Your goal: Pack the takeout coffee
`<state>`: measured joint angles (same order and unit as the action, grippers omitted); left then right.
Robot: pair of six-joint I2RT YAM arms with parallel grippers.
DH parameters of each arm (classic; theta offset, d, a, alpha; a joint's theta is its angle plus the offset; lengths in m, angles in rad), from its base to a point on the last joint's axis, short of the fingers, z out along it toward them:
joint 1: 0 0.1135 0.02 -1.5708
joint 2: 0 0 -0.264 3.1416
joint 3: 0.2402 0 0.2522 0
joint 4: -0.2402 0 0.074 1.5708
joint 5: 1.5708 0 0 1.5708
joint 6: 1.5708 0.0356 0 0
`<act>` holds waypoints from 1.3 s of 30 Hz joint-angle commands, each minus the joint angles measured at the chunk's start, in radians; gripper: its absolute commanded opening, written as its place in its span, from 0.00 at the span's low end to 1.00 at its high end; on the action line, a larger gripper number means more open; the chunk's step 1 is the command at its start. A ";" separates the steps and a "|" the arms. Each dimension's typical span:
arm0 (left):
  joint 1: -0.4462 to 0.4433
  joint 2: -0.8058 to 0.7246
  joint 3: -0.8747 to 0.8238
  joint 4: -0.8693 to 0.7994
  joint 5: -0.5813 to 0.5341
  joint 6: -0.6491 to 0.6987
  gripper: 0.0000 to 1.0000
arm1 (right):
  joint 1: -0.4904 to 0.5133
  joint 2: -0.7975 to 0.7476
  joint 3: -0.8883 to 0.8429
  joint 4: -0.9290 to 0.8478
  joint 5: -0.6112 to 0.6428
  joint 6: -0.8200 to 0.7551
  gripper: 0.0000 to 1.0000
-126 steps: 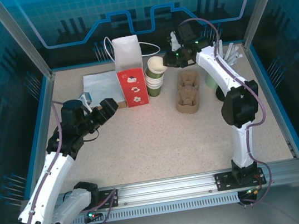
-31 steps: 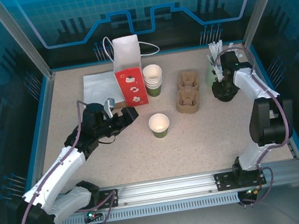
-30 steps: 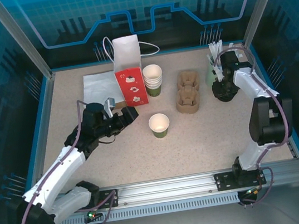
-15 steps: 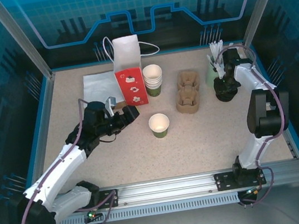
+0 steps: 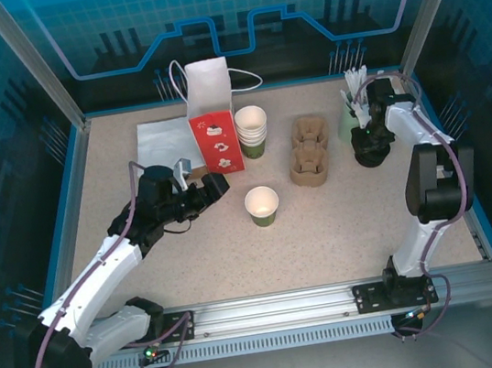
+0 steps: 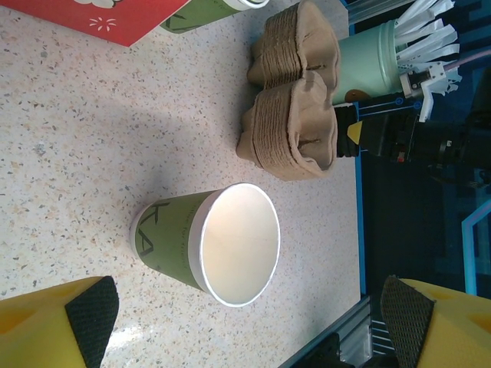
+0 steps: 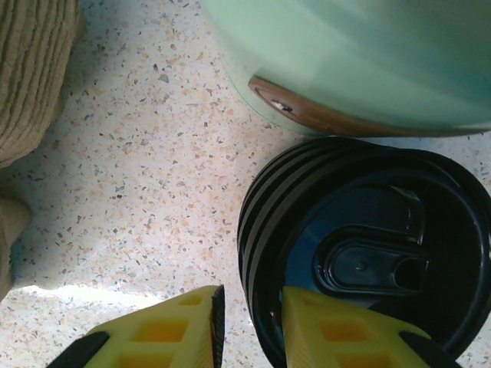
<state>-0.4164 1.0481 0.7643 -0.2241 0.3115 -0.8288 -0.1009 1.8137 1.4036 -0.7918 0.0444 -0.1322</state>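
The takeout coffee (image 5: pixel 261 206) is a small dark green paper cup with a white rim, standing upright and alone mid-table. In the left wrist view the cup (image 6: pixel 222 244) lies just ahead of my left gripper (image 6: pixel 245 314), which is open wide with nothing between its fingers. That left gripper (image 5: pixel 214 187) hovers left of the cup. My right gripper (image 5: pixel 369 134) is at the far right over a stack of black lids (image 5: pixel 371 152). Its jaws (image 7: pixel 252 300) straddle the rim of the top lid (image 7: pixel 368 245), narrow, with a sliver of table showing beside the left pad.
A red and white paper bag (image 5: pixel 213 119) stands at the back, with a stack of green cups (image 5: pixel 253 132) beside it and a white sheet (image 5: pixel 164 141) to its left. Brown cardboard carriers (image 5: pixel 309 151) lie between the cups and a pale-green pot of wrapped sticks (image 5: pixel 354 117).
The right gripper's jaws have narrowed over the lid stack in the last second. The left arm has barely moved. Four seconds ago the right gripper was at the cup stack, and no cup stood mid-table.
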 commanded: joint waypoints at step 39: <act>-0.010 0.001 0.043 -0.036 -0.017 0.039 0.92 | -0.023 0.113 0.059 -0.057 -0.021 -0.003 0.28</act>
<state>-0.4175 1.0481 0.7742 -0.2417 0.3077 -0.8104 -0.1123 1.8816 1.4666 -0.7757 0.0376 -0.1318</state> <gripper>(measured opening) 0.923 0.281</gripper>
